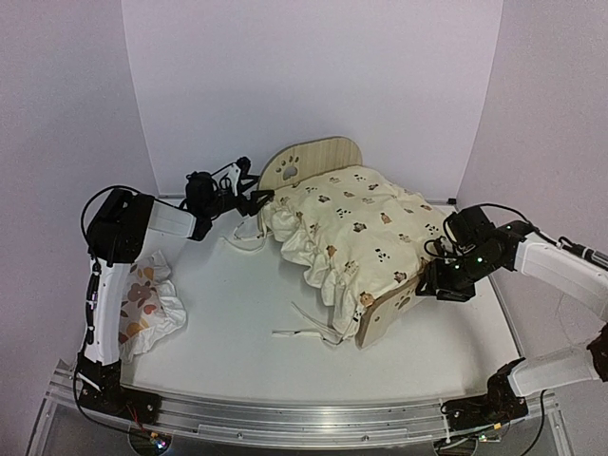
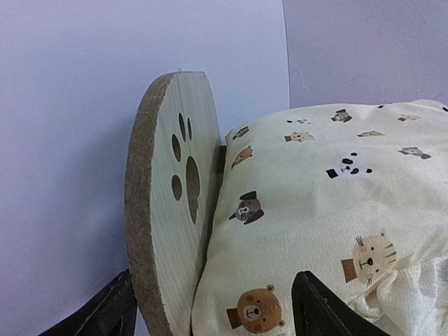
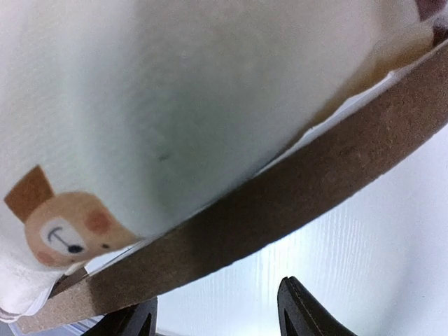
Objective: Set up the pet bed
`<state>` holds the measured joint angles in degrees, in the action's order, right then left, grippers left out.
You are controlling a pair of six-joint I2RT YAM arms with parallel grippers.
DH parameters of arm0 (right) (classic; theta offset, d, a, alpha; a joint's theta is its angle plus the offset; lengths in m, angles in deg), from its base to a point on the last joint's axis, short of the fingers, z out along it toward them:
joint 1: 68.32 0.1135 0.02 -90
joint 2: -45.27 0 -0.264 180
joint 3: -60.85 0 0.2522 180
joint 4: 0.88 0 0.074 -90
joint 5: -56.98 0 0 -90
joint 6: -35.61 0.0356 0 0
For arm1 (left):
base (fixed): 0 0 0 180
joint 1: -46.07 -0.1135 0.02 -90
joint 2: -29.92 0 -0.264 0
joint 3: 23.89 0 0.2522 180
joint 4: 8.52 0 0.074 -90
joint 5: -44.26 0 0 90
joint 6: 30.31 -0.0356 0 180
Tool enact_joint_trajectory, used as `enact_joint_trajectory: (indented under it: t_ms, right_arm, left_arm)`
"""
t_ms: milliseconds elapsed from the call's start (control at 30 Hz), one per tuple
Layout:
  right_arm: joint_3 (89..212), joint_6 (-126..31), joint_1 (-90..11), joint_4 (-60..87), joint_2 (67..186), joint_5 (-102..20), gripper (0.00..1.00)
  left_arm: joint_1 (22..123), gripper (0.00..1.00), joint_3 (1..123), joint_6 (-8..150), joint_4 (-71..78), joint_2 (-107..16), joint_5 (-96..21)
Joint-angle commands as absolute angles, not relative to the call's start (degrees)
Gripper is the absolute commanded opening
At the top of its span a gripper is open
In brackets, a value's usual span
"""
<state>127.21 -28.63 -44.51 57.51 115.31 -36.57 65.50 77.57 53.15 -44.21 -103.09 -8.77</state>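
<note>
1. Left of the pet bed (image 1: pixel 313 160), the table (image 1: pixel 237 285) is bare out to a crumpled pillow (image 1: pixel 152 304) by the left arm.
2. In front of the bed, loose ties (image 1: pixel 294 333) trail over the table; nearer the front edge the surface is open.
3. On the bed, a cushion (image 1: pixel 351 223) covers the top, and its ruffle overhangs the left side.
4. At the bed's headboard, the left gripper (image 1: pixel 258 200) fills the left corner.
5. At the bed's footboard, the right gripper (image 1: pixel 427 285) crowds the right end; only a narrow strip of table remains beyond.
</note>
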Motion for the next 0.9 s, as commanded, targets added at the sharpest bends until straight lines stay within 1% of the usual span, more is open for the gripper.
enact_joint_trajectory:
  t_ms: [0, 67, 133, 233, 267, 367, 433, 467, 567, 667, 867]
  right_arm:
    - [128.2, -28.2, -44.1, 51.8, 115.4, -39.4, 0.6]
    - [128.3, -28.2, -44.0, 51.4, 116.4, -39.8, 0.6]
    - [128.4, -28.2, -44.1, 50.9, 117.4, -39.9, 0.6]
    - [128.1, -28.2, -44.0, 49.9, 118.7, -39.9, 0.59]
    - [128.1, -28.2, -44.0, 49.7, 119.1, -39.8, 0.59]
    - [127.9, -28.3, -44.0, 49.1, 119.8, -39.5, 0.59]
    - [128.0, -28.3, -44.0, 48.6, 120.0, -39.6, 0.59]
    - [128.0, -28.3, -44.0, 48.3, 120.1, -39.8, 0.59]
    - [127.9, -28.1, -44.0, 47.3, 120.1, -40.2, 0.59]
    - [127.8, -28.1, -44.1, 46.0, 120.4, -40.0, 0.59]
    - [129.4, -27.9, -44.0, 43.9, 123.5, -38.9, 0.59]
  left_arm:
    - [64.9, 0.72, 81.0, 56.8, -49.2, -105.1, -7.3]
    - [64.8, 0.67, 85.3, 58.7, -48.3, -107.7, -6.0]
    - [64.8, 0.6, 90.4, 60.8, -46.5, -110.4, -5.1]
    - [64.9, 0.47, 96.0, 62.7, -43.5, -113.7, -3.1]
    - [64.9, 0.4, 96.5, 63.0, -43.0, -114.0, -2.3]
    - [65.0, 0.21, 93.3, 63.6, -43.9, -111.9, -0.9]
    - [65.0, 0.12, 87.8, 63.6, -46.0, -108.6, -1.5]
    - [65.0, 0.09, 84.1, 63.5, -47.5, -106.3, -2.3]
    - [65.2, 0.05, 73.3, 63.4, -51.5, -99.1, -5.6]
    - [66.4, 0.03, 61.6, 62.2, -54.1, -90.2, -12.0]
    - [71.2, 0.0, 46.3, 57.7, -50.8, -74.7, -27.5]
